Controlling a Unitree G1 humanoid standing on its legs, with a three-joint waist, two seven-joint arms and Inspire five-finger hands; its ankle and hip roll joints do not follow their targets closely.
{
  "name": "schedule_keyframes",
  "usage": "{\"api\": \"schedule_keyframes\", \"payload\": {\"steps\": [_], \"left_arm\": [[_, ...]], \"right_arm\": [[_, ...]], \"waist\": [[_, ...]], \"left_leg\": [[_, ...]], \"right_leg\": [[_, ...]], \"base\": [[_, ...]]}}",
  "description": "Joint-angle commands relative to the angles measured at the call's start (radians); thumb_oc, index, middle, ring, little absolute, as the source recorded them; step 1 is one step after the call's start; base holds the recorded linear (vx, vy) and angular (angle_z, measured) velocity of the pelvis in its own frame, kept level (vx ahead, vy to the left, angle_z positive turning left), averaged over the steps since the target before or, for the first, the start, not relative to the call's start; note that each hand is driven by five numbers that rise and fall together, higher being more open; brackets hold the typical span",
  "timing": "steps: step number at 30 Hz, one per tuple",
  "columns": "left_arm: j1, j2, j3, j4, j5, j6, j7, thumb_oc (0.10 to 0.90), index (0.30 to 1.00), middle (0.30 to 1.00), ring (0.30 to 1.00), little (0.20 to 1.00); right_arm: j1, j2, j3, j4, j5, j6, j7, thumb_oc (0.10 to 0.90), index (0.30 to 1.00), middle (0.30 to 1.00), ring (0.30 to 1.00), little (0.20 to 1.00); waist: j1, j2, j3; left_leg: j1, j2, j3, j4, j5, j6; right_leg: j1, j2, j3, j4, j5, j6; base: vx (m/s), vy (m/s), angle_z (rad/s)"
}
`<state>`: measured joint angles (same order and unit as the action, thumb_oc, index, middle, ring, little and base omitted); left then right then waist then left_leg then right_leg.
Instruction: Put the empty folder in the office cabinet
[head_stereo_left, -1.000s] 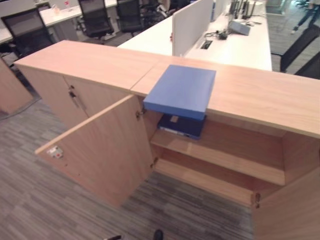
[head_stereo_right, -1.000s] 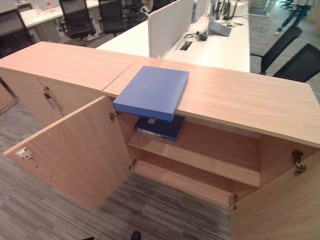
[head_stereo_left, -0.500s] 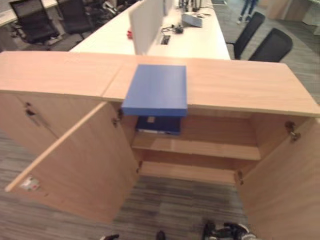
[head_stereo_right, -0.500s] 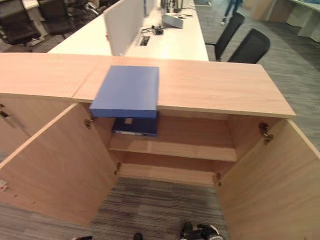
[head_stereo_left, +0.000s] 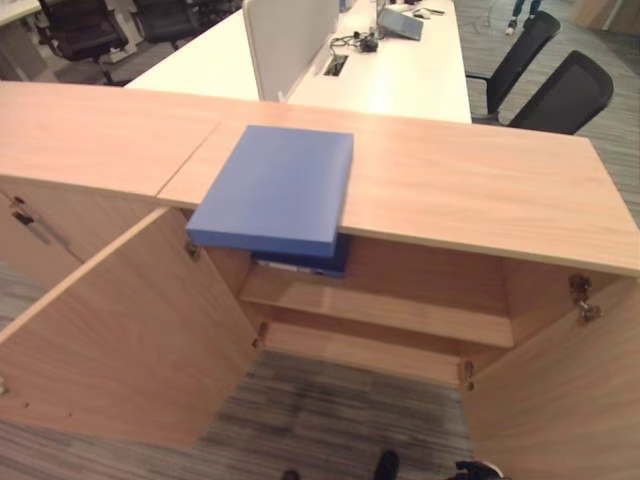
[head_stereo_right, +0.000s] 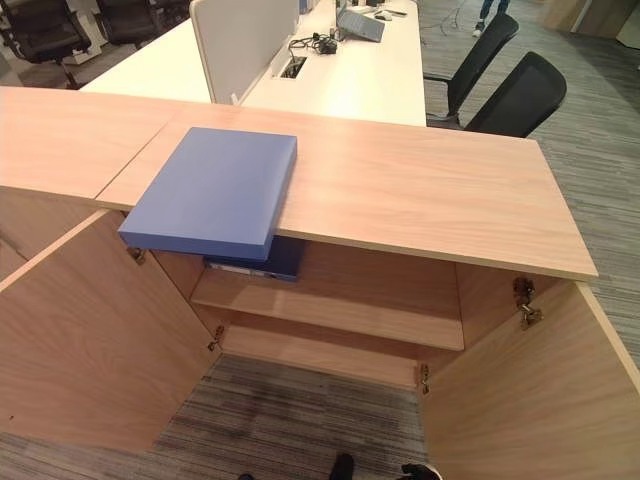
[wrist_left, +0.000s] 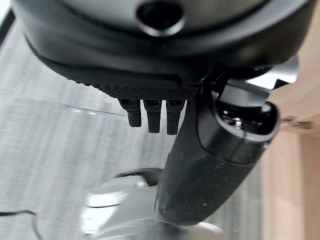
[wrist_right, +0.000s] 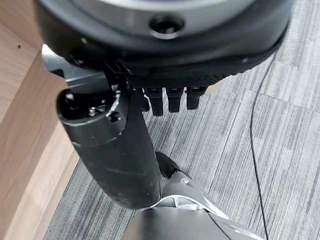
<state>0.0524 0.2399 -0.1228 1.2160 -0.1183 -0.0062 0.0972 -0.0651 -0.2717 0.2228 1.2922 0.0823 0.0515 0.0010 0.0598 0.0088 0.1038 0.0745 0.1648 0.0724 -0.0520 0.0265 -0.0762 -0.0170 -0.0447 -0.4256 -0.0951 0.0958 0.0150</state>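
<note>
I see the office cabinet (head_stereo_left: 480, 190) across the middle of the frame, both doors swung wide — left door (head_stereo_left: 120, 340) at lower left, right door (head_stereo_left: 560, 400) at lower right. Inside, one shelf (head_stereo_left: 400, 310) runs the width of the open compartment. At the shelf's left end lies a dark blue binder (head_stereo_right: 250, 265), flat, mostly hidden beneath what sits on the top above it. The rest of the shelf and the floor of the compartment below it look bare.

The blue folder (head_stereo_left: 275, 185) lies flat on the cabinet top, left of centre, its near edge overhanging the front lip directly above the open compartment. Nothing touches it.

Left hand (wrist_left: 200, 165), in its own wrist view: fingers (wrist_left: 152, 115) hang straight and relaxed side by side, thumb extended, holding nothing, grey carpet (wrist_left: 60, 135) past them.

Right hand (wrist_right: 120, 160), in its own wrist view: same posture — fingers (wrist_right: 170, 100) straight, thumb out, empty, carpet beyond and a wooden door panel at the frame's left edge.

Behind the cabinet, upper frame: a white desk (head_stereo_left: 400, 80) with a divider screen (head_stereo_left: 285, 40), black office chairs (head_stereo_left: 565, 90) at upper right.
</note>
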Motion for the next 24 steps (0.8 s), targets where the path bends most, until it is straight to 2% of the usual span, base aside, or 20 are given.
{"api": "schedule_keyframes", "payload": {"steps": [1, 2, 3, 4, 5, 6, 12, 14, 17, 22, 24], "left_arm": [[-0.063, -0.013, 0.004, 0.010, -0.089, -0.028, -0.026, 0.800, 0.900, 0.900, 0.900, 0.900], [-0.063, -0.019, 0.013, -0.016, -0.154, -0.029, -0.039, 0.800, 0.900, 0.900, 0.900, 0.900], [-0.063, -0.018, 0.013, -0.016, -0.154, -0.029, -0.039, 0.800, 0.900, 0.900, 0.900, 0.900], [-0.062, -0.044, 0.029, -0.085, -0.297, -0.034, -0.053, 0.800, 0.900, 0.900, 0.900, 0.900], [-0.055, -0.047, 0.042, -0.109, -0.337, -0.039, -0.054, 0.800, 0.900, 0.900, 0.900, 0.900], [-0.051, -0.052, 0.043, -0.116, -0.352, -0.042, -0.053, 0.800, 0.900, 0.900, 0.900, 0.900], [-0.013, -0.074, 0.060, -0.212, -0.467, -0.049, -0.047, 0.800, 0.900, 0.900, 0.900, 0.900], [0.017, -0.079, 0.074, -0.354, -0.536, -0.066, -0.018, 0.800, 0.900, 0.900, 0.900, 0.900], [0.068, -0.067, 0.100, -0.575, -0.569, -0.085, 0.034, 0.800, 0.900, 0.900, 0.900, 0.900], [0.114, -0.049, 0.168, -0.811, -0.538, -0.115, 0.094, 0.800, 0.900, 0.900, 0.900, 0.900], [0.121, -0.046, 0.181, -0.844, -0.525, -0.120, 0.100, 0.800, 0.900, 0.900, 0.900, 0.900]], "right_arm": [[-0.023, -0.012, 0.048, 0.025, 0.011, -0.006, -0.009, 0.800, 0.900, 0.900, 0.900, 0.900], [-0.020, -0.012, 0.049, 0.020, 0.023, -0.005, -0.004, 0.800, 0.900, 0.900, 0.900, 0.900], [-0.020, -0.012, 0.049, 0.020, 0.023, -0.005, -0.004, 0.800, 0.900, 0.900, 0.900, 0.900], [-0.012, -0.024, 0.031, 0.024, 0.051, -0.002, -0.005, 0.800, 0.900, 0.900, 0.900, 0.900], [-0.014, -0.026, 0.026, 0.020, 0.059, -0.001, -0.004, 0.800, 0.900, 0.900, 0.900, 0.900], [-0.010, -0.023, 0.030, 0.020, 0.061, -0.001, -0.001, 0.800, 0.900, 0.900, 0.900, 0.900], [0.005, -0.012, 0.005, 0.000, 0.091, -0.001, -0.005, 0.800, 0.900, 0.900, 0.900, 0.900], [0.014, -0.006, -0.008, -0.028, 0.110, 0.001, -0.008, 0.800, 0.900, 0.900, 0.900, 0.900], [0.033, 0.002, -0.024, -0.046, 0.113, 0.011, -0.015, 0.800, 0.900, 0.900, 0.900, 0.900], [0.043, 0.008, -0.036, -0.049, 0.099, 0.021, -0.023, 0.800, 0.900, 0.900, 0.900, 0.900], [0.047, 0.010, -0.040, -0.044, 0.096, 0.022, -0.023, 0.800, 0.900, 0.900, 0.900, 0.900]], "waist": [[-0.001, -0.041, 0.043], [0.002, -0.050, 0.058], [0.001, -0.050, 0.057], [0.017, -0.068, 0.089], [0.036, -0.073, 0.094], [0.039, -0.068, 0.088], [0.035, -0.051, 0.048], [0.029, -0.033, 0.032], [0.025, -0.023, 0.019], [0.034, -0.016, 0.015], [0.038, -0.017, 0.016]], "left_leg": [[0.032, 0.021, 0.033, 0.033, -0.048, -0.067], [-0.022, 0.020, 0.022, 0.181, -0.057, -0.064], [-0.025, 0.021, 0.021, 0.184, -0.059, -0.064], [-0.148, -0.033, 0.024, 0.223, -0.065, -0.024], [-0.177, -0.086, -0.066, 0.198, -0.063, -0.023], [-0.163, -0.098, -0.092, 0.170, -0.063, -0.019], [-0.067, -0.103, -0.082, 0.043, -0.035, -0.008], [-0.021, -0.103, -0.080, -0.035, -0.016, -0.007], [-0.008, -0.103, -0.071, -0.035, -0.030, -0.008], [0.000, -0.109, -0.073, -0.035, -0.035, -0.002], [0.002, -0.111, -0.072, -0.035, -0.038, -0.001]], "right_leg": [[0.054, -0.012, 0.025, 0.008, -0.120, 0.056], [0.075, -0.004, 0.031, 0.008, -0.135, 0.039], [0.075, -0.004, 0.030, 0.008, -0.135, 0.039], [0.101, -0.019, 0.019, 0.008, -0.151, 0.040], [0.097, -0.018, 0.046, 0.008, -0.142, 0.042], [0.099, -0.011, 0.060, 0.008, -0.139, 0.041], [0.126, -0.016, 0.060, 0.008, -0.131, 0.043], [0.127, -0.014, 0.063, 0.008, -0.128, 0.048], [0.129, -0.016, 0.069, 0.008, -0.125, 0.056], [0.135, -0.027, 0.073, 0.008, -0.122, 0.068], [0.138, -0.030, 0.074, 0.008, -0.121, 0.071]], "base": [[0.05, -0.302, -0.04], [0.02, -0.216, 0.01], [-0.01, -0.295, -0.12], [-0.03, -0.143, -0.24], [-0.01, -0.134, -0.24], [0.04, 0.026, 0.04], [0.06, 0.082, -0.27], [0.06, 0.104, -0.14], [0.04, 0.075, 0.21], [0.02, 0.049, 0.04], [0.02, 0.048, -0.06]]}}
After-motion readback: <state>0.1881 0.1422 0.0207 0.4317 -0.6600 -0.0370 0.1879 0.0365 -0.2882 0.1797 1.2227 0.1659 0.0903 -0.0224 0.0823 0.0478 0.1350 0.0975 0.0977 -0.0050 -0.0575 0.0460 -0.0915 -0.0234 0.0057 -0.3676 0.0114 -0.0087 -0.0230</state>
